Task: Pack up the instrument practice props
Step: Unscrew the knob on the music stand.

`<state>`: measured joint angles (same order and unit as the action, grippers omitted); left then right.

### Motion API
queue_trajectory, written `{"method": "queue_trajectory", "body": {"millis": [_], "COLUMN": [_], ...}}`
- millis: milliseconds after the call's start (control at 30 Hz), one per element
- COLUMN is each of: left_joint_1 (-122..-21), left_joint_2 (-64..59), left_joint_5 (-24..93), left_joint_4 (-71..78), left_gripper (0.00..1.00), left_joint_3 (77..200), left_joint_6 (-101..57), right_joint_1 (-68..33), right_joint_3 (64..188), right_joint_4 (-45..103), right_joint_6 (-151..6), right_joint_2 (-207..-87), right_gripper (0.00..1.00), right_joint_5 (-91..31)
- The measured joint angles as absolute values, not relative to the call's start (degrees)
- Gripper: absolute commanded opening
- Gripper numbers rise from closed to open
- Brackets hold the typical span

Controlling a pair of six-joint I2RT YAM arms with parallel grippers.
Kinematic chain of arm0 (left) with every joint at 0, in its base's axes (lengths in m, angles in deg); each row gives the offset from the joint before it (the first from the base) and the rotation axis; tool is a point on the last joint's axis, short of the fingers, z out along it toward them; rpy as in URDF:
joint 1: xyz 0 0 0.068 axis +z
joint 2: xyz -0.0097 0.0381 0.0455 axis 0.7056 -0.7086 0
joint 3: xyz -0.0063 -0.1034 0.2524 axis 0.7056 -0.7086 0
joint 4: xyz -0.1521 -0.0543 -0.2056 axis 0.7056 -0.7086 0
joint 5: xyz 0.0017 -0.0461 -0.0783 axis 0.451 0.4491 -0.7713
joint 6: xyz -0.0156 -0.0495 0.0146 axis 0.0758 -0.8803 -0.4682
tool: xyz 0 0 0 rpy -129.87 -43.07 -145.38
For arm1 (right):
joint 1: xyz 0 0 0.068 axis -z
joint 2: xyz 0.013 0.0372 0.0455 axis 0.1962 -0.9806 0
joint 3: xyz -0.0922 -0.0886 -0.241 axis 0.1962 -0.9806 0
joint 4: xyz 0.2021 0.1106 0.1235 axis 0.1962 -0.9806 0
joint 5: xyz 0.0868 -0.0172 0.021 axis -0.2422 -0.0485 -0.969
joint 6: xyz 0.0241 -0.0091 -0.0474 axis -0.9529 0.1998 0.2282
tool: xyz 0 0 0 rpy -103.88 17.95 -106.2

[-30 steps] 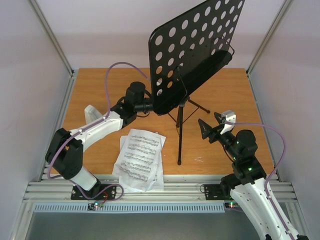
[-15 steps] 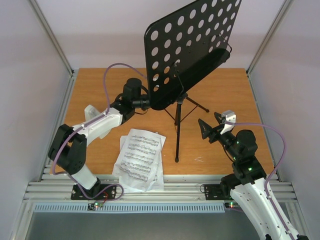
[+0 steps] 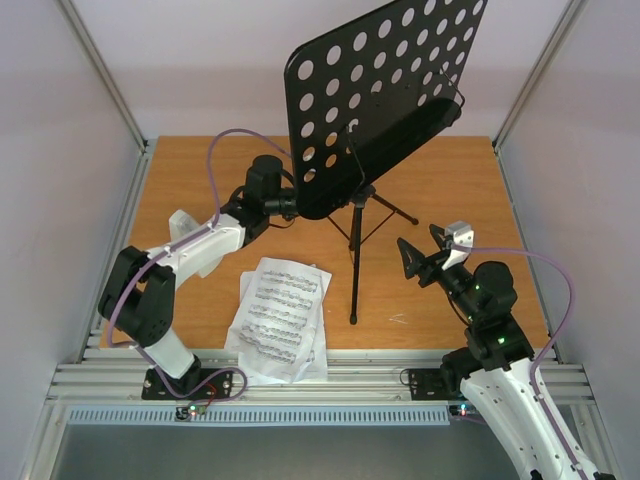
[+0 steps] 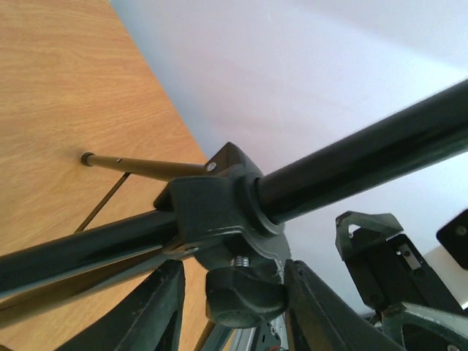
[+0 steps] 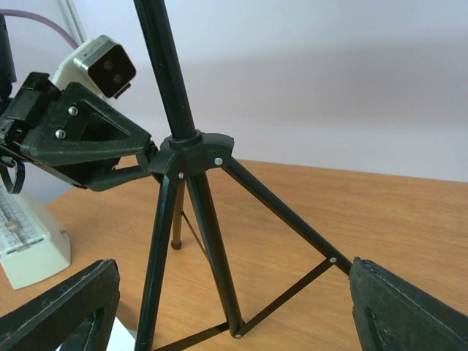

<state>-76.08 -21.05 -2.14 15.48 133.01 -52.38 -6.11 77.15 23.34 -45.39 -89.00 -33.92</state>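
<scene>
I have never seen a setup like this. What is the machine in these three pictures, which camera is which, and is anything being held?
Two white-and-black robot arms are bolted at the near edge of a wooden table. The wide picture looks down from above and behind them; the other two come from a camera on each wrist. A tall black tripod music stand with a perforated desk stands on the table; white printed sheet-music pages lie in front of it, and a small white pyramid-shaped metronome sits partly hidden by the left arm. The left gripper straddles the stand's clamp knob; whether it pinches it is unclear. The right gripper is open and empty, facing the tripod legs.
</scene>
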Motion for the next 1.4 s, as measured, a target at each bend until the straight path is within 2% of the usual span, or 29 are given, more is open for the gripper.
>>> {"method": "queue_trajectory", "body": {"millis": [33, 133, 267, 500, 667, 900, 1033, 1200, 1400], "left_joint_1": [-75.99, -75.97, -75.77, -75.68, -76.21, -82.28, -85.71, -88.49, -91.99], "left_joint_2": [-21.08, -21.05, -19.72, -11.28, -3.39, -0.88, -0.36, 0.96, 0.08], "left_joint_5": [-1.70, 0.13, 4.00, 10.78, 12.11, 15.76, 18.03, 20.33, 22.08], "left_joint_4": [15.07, 13.41, 8.27, 2.28, 4.25, 4.97, 5.63, 9.67, 12.62], "left_gripper": [0.53, 0.66, 0.75, 0.76, 0.75, 0.74, 0.74, 0.73, 0.72], "left_joint_3": [133.03, 133.44, 134.51, 133.95, 127.67, 120.66, 118.19, 112.26, 109.14], "left_joint_6": [-52.64, -51.81, -47.66, -38.74, -34.35, -30.63, -29.84, -31.42, -33.73], "right_joint_1": [-6.11, -6.11, -6.11, -6.11, -6.11, -6.11, -6.11, -6.24, -6.44], "right_joint_3": [77.15, 77.15, 77.15, 77.20, 79.69, 89.89, 94.33, 98.35, 100.67], "right_joint_4": [23.34, 23.36, 23.34, 23.43, 23.12, 25.09, 28.78, 32.23, 35.88], "right_joint_6": [-45.41, -45.41, -45.41, -45.81, -46.94, -47.49, -48.28, -48.43, -47.12], "right_joint_2": [-88.84, -88.58, -88.54, -89.08, -92.12, -103.62, -111.99, -121.39, -126.70], "right_gripper": [0.87, 0.87, 0.87, 0.88, 0.88, 0.85, 0.78, 0.75, 0.74], "right_joint_5": [-33.89, -33.85, -33.83, -33.85, -34.88, -39.88, -43.90, -48.12, -50.55]}}
